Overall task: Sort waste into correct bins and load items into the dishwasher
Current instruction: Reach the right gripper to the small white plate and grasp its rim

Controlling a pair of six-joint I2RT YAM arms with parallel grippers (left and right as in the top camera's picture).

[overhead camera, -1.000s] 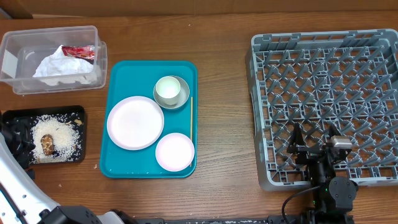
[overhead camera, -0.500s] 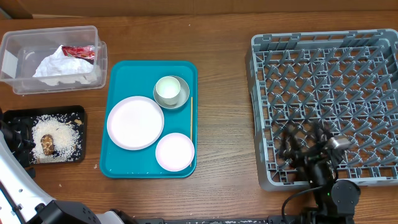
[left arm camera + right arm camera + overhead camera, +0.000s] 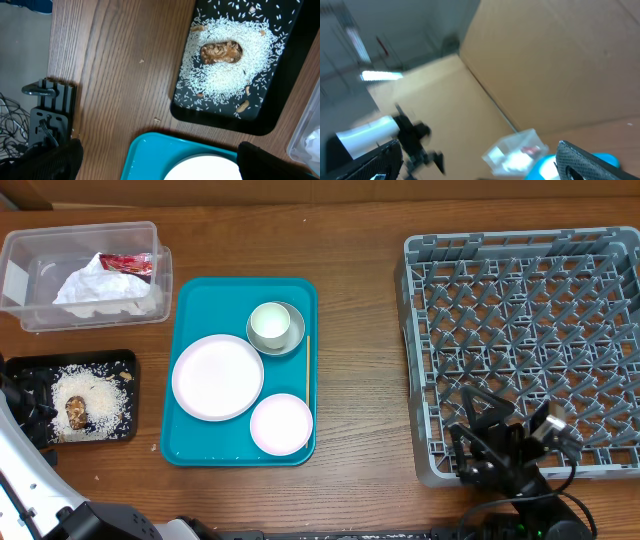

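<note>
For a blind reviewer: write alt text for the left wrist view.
A black tray of scattered white rice around a brown lump lies on a wooden table, beside a teal tray holding a white plate.

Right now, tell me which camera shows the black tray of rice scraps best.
Left wrist. It looks straight down on the black tray, close enough to tell rice grains from the brown lump, though its top edge is cut off. Overhead shows it small, at the far left. The blurred right wrist view misses it.
</note>
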